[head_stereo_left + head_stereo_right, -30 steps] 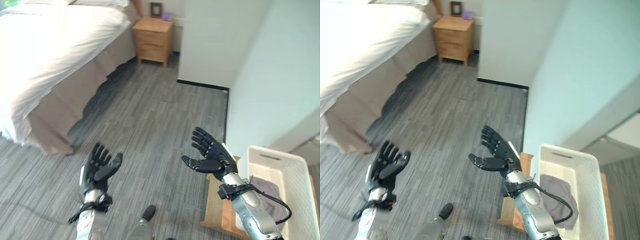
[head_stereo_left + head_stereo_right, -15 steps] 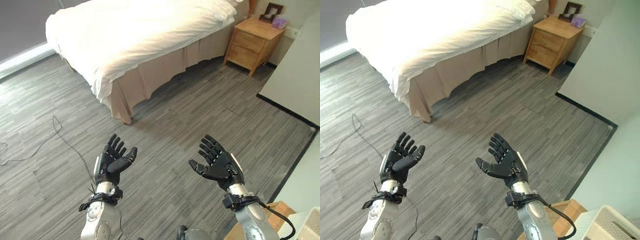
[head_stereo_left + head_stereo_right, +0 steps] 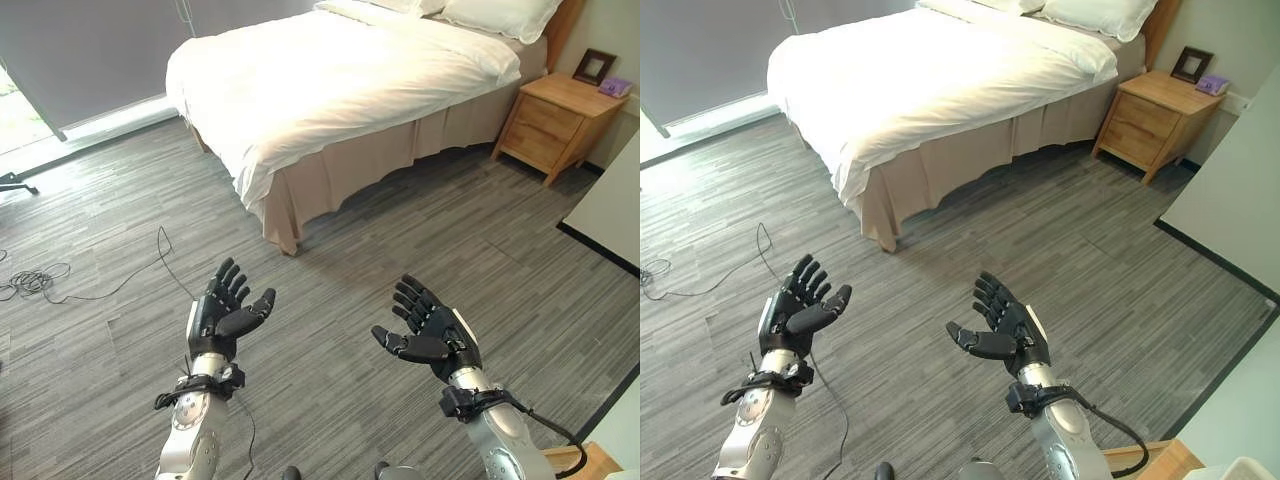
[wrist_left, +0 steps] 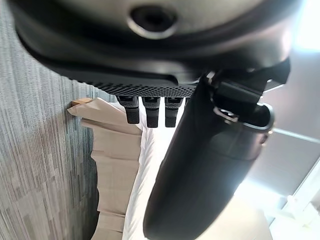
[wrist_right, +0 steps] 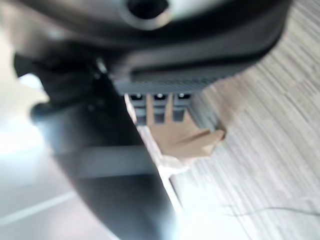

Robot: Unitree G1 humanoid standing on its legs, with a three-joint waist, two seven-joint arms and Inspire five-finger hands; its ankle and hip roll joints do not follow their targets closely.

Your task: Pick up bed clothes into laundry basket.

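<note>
The bed point(image 3: 350, 70) stands at the far side of the room, covered by a white sheet and duvet point(image 3: 930, 70) over a beige bed skirt point(image 3: 350, 170), with white pillows point(image 3: 490, 15) at its head. No loose clothes are visible on it. My left hand point(image 3: 225, 315) and right hand point(image 3: 430, 335) are both raised palms inward over the grey floor, well short of the bed's foot corner, open and holding nothing. In each wrist view, the left hand point(image 4: 200, 165) and the right hand point(image 5: 105, 165) show straight fingers, with the bed skirt point(image 4: 115, 160) beyond them. A white corner of the laundry basket point(image 3: 1246, 468) peeks in at the lower right.
A wooden nightstand point(image 3: 560, 120) with a picture frame stands right of the bed. A white wall corner with black skirting point(image 3: 610, 210) closes the right side. A wooden stand point(image 3: 1170, 462) sits under the basket. A dark curtain point(image 3: 100, 50) hangs behind the bed's left side.
The camera has swung left: the whole bed has come into view and the basket has slid off to the lower right. Both hands keep the same open, palms-inward pose.
</note>
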